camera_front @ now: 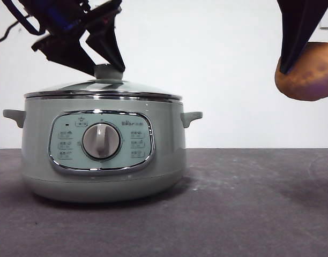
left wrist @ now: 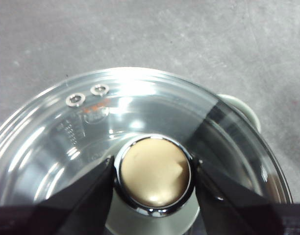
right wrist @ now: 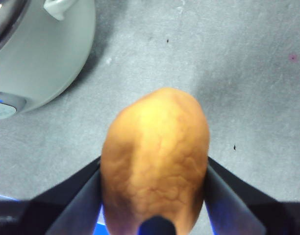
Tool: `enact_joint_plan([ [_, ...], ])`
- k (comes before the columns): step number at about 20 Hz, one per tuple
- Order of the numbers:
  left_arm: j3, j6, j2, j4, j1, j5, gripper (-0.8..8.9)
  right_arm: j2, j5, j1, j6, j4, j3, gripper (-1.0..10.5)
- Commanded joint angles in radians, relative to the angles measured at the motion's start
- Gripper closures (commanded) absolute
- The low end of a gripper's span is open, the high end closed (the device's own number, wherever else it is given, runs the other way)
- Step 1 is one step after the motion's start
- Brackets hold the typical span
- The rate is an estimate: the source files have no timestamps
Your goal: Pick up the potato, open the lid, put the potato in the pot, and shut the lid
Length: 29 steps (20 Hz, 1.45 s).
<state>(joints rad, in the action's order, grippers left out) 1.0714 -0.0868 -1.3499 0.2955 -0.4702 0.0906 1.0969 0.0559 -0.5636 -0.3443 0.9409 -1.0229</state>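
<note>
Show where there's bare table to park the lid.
Free: bare table beside the pot, below the potato held aloft by the right gripper. Crowded: pot top, where the left gripper clamps the lid knob.

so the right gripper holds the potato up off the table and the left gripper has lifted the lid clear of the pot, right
Not quite: the lid sits closed on the pot in the front view. The left gripper grips its knob. The right gripper does hold the potato aloft.

Lid (camera_front: 102,89) on pot (camera_front: 102,155); potato (camera_front: 308,72) held aloft to its right
</note>
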Motion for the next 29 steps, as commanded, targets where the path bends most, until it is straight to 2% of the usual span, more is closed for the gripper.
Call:
enact_joint_plan([
  [1, 0.034, 0.021, 0.077, -0.024, -0.002, -0.013, 8.26, 0.0, 0.002, -0.002, -0.006, -0.029, -0.003, 9.5],
  [5, 0.101, 0.061, 0.196, 0.071, -0.002, -0.018, 8.26, 0.0, -0.004, -0.002, -0.005, -0.089, -0.003, 9.5],
  [7, 0.137, 0.075, 0.27, 0.154, -0.002, -0.052, 8.26, 0.0, -0.006, -0.002, 0.004, -0.142, -0.003, 9.5],
  [13, 0.162, 0.092, 0.523, 0.325, -0.002, -0.122, 8.26, 0.031, -0.197, -0.006, 0.024, -0.365, -0.01, 9.5],
  [15, 0.162, 0.091, 0.599, 0.381, -0.002, -0.154, 8.26, 0.073, -0.214, -0.025, 0.025, -0.397, -0.041, 9.6],
  [21, 0.162, 0.079, 0.787, 0.512, -0.002, -0.171, 8.26, 0.318, -0.214, -0.117, 0.097, -0.381, -0.272, 9.6],
  [29, 0.162, 0.068, 0.823, 0.523, -0.002, -0.175, 8.26, 0.73, -0.206, -0.17, 0.236, -0.277, -0.674, 9.6],
])
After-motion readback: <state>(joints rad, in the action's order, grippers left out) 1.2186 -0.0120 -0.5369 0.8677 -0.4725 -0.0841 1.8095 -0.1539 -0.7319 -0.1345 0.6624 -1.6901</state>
